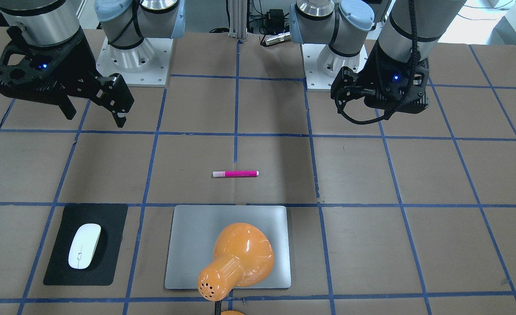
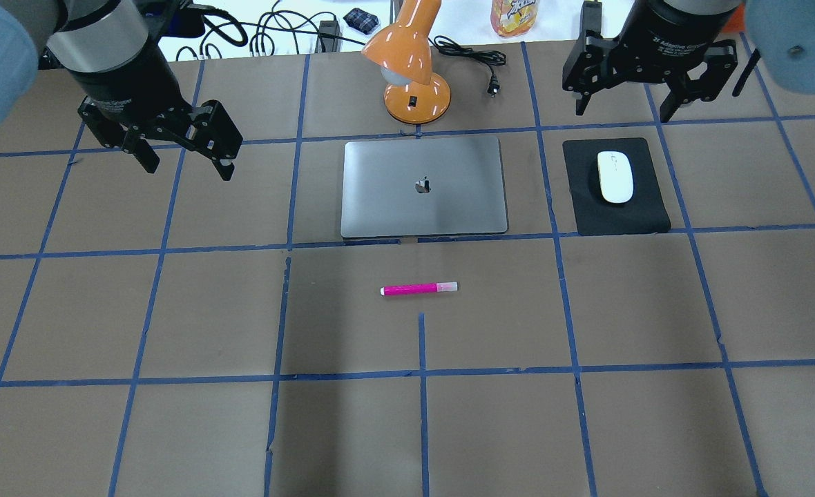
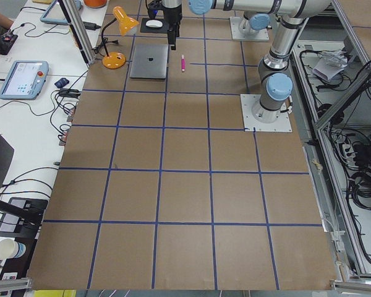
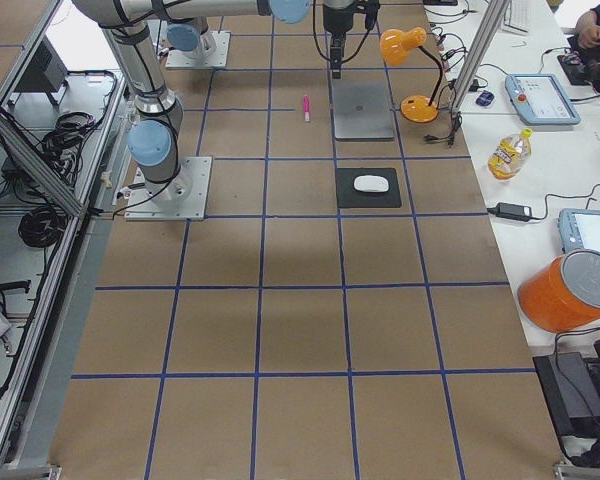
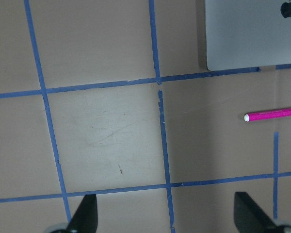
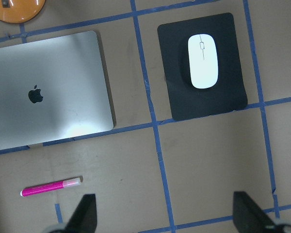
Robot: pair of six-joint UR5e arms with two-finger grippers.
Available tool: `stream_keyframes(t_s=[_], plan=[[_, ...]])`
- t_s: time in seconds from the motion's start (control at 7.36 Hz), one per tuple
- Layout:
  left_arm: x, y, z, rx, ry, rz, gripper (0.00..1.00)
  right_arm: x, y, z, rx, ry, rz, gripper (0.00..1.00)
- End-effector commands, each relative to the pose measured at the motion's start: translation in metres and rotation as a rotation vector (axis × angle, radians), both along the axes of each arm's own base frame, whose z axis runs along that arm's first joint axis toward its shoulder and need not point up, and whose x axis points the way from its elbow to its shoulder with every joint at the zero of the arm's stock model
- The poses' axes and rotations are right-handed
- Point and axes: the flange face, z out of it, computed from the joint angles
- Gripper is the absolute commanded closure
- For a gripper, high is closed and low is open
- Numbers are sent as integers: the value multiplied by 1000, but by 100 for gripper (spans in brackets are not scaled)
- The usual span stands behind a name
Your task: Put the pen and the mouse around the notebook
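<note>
Two grippers in overhead view, both raised over the table [image 2: 173, 428]. Left gripper [image 2: 186, 162]: jaws spread wide, empty, touching nothing, toward the far-left corner of the surface. Right gripper [image 2: 623, 109]: jaws equally wide, empty, over the far edge, beyond the mouse [image 2: 615, 177]. Notebook [image 2: 423, 186]: shut, flat, midway along the far edge, with the base of an orange lamp [image 2: 407, 45] just beyond it. Pen [image 2: 419, 288]: flat on the robot's side of the notebook, parallel to its long edge, apart from it, pale cap toward the robot's right. Mouse: on a black mat [image 2: 646, 217], right of the notebook, apart.

Front-facing view: same layout, mirrored. Lamp head covering part of the notebook. Fingers of the right gripper clearly parted; those of the left gripper not legible.

Left wrist view: fingertips [image 5: 85, 216] far apart at the lower corners, bare surface between. Pen at the right edge, notebook corner top right.

Right wrist view: fingertips far apart, nothing between. Mouse and mat above, notebook at left, pen lower left.

Side views: grippers too small for jaw judgement.
</note>
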Motion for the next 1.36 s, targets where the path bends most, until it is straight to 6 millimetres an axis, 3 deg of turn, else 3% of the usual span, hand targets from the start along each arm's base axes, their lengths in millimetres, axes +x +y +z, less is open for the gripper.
stream_keyframes(t_s=[0.0,0.41,1.22], plan=[[1,-1,2,-8,0,-3,0,0,0,-1,2,-3,0,0],[2,-10,-4,1,-4,133,0,0,0,-1,2,-5,-1,0],[13,-22,2,-21,-7,165,0,0,0,-1,3,1,0,0]])
